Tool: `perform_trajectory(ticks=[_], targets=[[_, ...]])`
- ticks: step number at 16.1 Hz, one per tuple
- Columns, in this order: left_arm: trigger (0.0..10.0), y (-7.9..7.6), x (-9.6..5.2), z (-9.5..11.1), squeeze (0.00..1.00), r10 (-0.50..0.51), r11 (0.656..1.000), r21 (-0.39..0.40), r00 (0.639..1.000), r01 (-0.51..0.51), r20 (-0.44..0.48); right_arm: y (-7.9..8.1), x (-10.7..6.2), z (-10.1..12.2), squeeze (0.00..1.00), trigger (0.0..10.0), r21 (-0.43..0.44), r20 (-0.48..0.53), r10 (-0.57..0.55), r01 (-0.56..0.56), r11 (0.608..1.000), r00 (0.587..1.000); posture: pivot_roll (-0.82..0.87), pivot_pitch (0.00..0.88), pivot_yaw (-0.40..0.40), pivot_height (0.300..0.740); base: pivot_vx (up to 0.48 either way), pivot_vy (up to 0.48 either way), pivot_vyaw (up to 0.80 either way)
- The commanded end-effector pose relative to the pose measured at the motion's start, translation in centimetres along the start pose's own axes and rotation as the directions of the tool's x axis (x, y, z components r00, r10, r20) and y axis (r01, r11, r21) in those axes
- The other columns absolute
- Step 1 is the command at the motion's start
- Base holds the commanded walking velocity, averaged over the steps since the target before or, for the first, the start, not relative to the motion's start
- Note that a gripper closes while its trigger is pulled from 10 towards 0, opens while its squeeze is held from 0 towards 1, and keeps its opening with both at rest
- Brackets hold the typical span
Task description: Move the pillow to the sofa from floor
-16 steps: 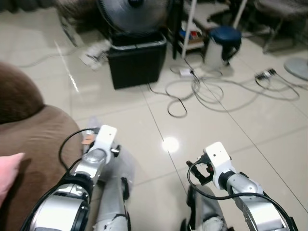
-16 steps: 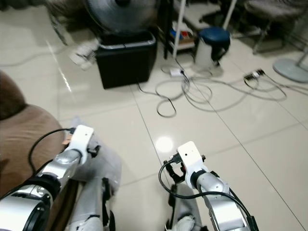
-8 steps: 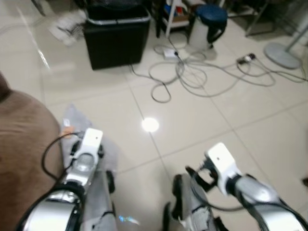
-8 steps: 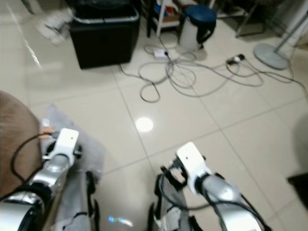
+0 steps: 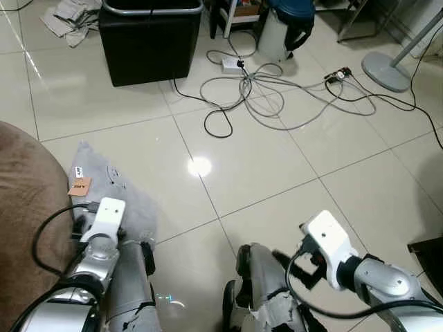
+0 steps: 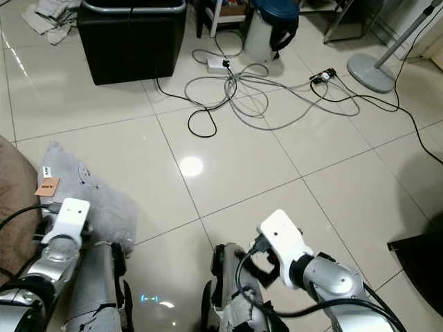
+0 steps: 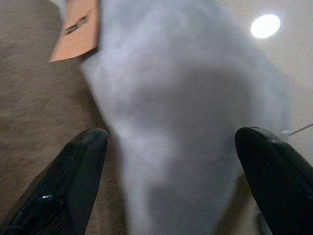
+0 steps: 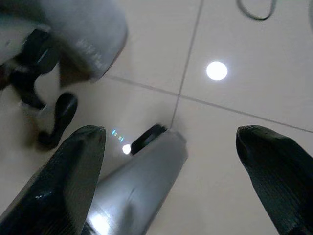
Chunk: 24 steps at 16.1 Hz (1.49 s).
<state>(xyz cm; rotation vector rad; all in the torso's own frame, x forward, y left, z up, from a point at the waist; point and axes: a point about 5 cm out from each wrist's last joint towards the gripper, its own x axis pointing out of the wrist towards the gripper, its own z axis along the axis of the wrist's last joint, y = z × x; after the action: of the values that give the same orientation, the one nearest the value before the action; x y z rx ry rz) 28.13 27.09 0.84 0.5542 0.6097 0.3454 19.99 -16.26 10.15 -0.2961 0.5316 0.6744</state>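
A grey pillow [image 5: 111, 188] with an orange tag [image 5: 79, 185] lies on the tiled floor, against the side of the brown sofa [image 5: 24, 200] at my left. My left arm [image 5: 104, 221] reaches down over the pillow's near end. In the left wrist view the left gripper [image 7: 171, 139] is open, its fingers spread to either side of the grey pillow [image 7: 186, 117], with the sofa fabric [image 7: 34, 107] beside it. My right gripper [image 8: 171, 132] is open and holds nothing, hanging low over the bare floor by my own legs [image 5: 263, 297].
A black bin [image 5: 149, 38] stands ahead, with tangled cables [image 5: 270, 90] and a power strip spread across the tiles to the bin's right. A blue-topped white container [image 5: 284, 28] and a fan base [image 5: 387, 69] stand at the far right. A dark object [image 5: 429, 252] sits at the right edge.
The camera has tipped down and the whole picture has shifted. The grey pillow by the sofa has come into full view. Both arms sit lower in the frame.
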Motion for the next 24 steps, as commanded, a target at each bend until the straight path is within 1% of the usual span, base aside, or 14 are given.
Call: perform_trajectory(ticks=[1,3,4,5,8,9,10,11,12,13,14,16,19,24], targets=[[10.0,-0.4,-0.4,-1.3,1.00,0.008,0.999,0.040,0.999,-0.006,-0.036,0.5,-0.5,-0.2,0.00,10.0,-0.004,-0.019,0.041,-0.041,0.999,0.999,-0.15,0.273,-0.230,0.592,0.000,0.000,0.00],[10.0,-0.5,-0.4,-1.5,1.00,-0.006,0.999,0.041,0.999,0.008,-0.052,1.7,-0.8,-0.4,0.00,10.0,-0.043,-0.031,0.142,-0.143,0.989,0.989,-0.15,0.273,-0.227,0.592,0.000,0.000,0.00],[10.0,-0.7,-0.5,-1.9,1.00,-0.030,0.999,0.018,0.997,0.031,-0.068,2.3,-0.9,-0.5,0.00,10.0,-0.051,-0.029,0.176,-0.178,0.983,0.984,-0.16,0.274,-0.223,0.592,0.000,0.000,0.00],[10.0,-0.9,-0.6,-2.0,1.00,-0.046,0.999,-0.025,0.996,0.044,-0.075,2.5,-1.0,-0.5,0.00,10.0,-0.058,-0.030,0.188,-0.190,0.980,0.982,-0.16,0.273,-0.224,0.592,0.000,0.000,0.00],[10.0,-1.5,-0.7,-1.8,1.00,-0.083,0.993,-0.088,0.995,0.078,-0.061,2.8,-1.3,-0.4,0.00,10.0,-0.067,-0.030,0.194,-0.195,0.978,0.981,-0.18,0.267,-0.228,0.592,0.000,0.000,0.00],[10.0,-1.7,-0.8,-1.9,0.63,-0.086,0.993,-0.086,0.994,0.081,-0.063,2.9,-1.5,-0.4,0.00,10.0,-0.067,-0.027,0.192,-0.193,0.979,0.981,-0.18,0.264,-0.230,0.592,0.000,0.000,0.00],[5.1,-1.8,-0.9,-2.0,0.21,-0.088,0.993,-0.083,0.994,0.082,-0.064,3.0,-1.6,-0.3,0.00,10.0,-0.070,-0.025,0.192,-0.193,0.979,0.981,-0.19,0.259,-0.233,0.592,0.000,0.000,0.00],[3.5,-2.0,-0.9,-2.1,0.00,-0.089,0.995,-0.057,0.994,0.086,-0.059,3.1,-1.9,-0.2,0.00,10.0,-0.074,-0.022,0.193,-0.194,0.978,0.981,-0.21,0.254,-0.239,0.592,0.000,0.000,0.00],[0.9,-2.0,-1.0,-2.3,0.00,-0.070,0.998,-0.004,0.996,0.070,-0.049,3.1,-2.2,-0.1,0.00,10.0,-0.081,-0.017,0.191,-0.191,0.978,0.982,-0.22,0.247,-0.246,0.592,0.000,0.000,0.00],[0.9,-2.0,-1.0,-2.3,0.00,-0.065,0.998,0.004,0.997,0.065,-0.047,3.1,-2.3,-0.1,0.00,10.0,-0.081,-0.016,0.190,-0.190,0.978,0.982,-0.22,0.244,-0.248,0.592,0.000,0.000,0.00],[0.0,-1.9,-1.0,-2.3,0.00,-0.053,0.998,0.016,0.998,0.054,-0.043,3.0,-2.5,0.0,0.00,10.0,-0.083,-0.015,0.186,-0.187,0.979,0.982,-0.23,0.241,-0.253,0.592,0.000,0.000,0.00],[0.0,-1.7,-1.1,-2.5,0.00,-0.021,0.998,0.054,0.999,0.022,-0.031,3.0,-2.8,0.0,0.00,10.0,-0.086,-0.013,0.179,-0.179,0.980,0.984,-0.23,0.238,-0.257,0.592,0.000,0.000,0.00],[0.0,-1.4,-1.1,-2.7,0.00,0.000,0.996,0.085,1.000,0.002,-0.029,3.1,-2.6,0.0,0.00,10.0,-0.092,-0.011,0.176,-0.176,0.980,0.984,-0.23,0.239,-0.258,0.592,0.000,0.000,0.00],[0.0,-1.1,-1.0,-2.6,0.00,0.014,0.996,0.088,1.000,-0.012,-0.019,3.2,-2.6,0.1,0.00,10.0,-0.093,-0.009,0.178,-0.178,0.980,0.984,-0.23,0.231,-0.254,0.592,0.000,0.000,0.00]])
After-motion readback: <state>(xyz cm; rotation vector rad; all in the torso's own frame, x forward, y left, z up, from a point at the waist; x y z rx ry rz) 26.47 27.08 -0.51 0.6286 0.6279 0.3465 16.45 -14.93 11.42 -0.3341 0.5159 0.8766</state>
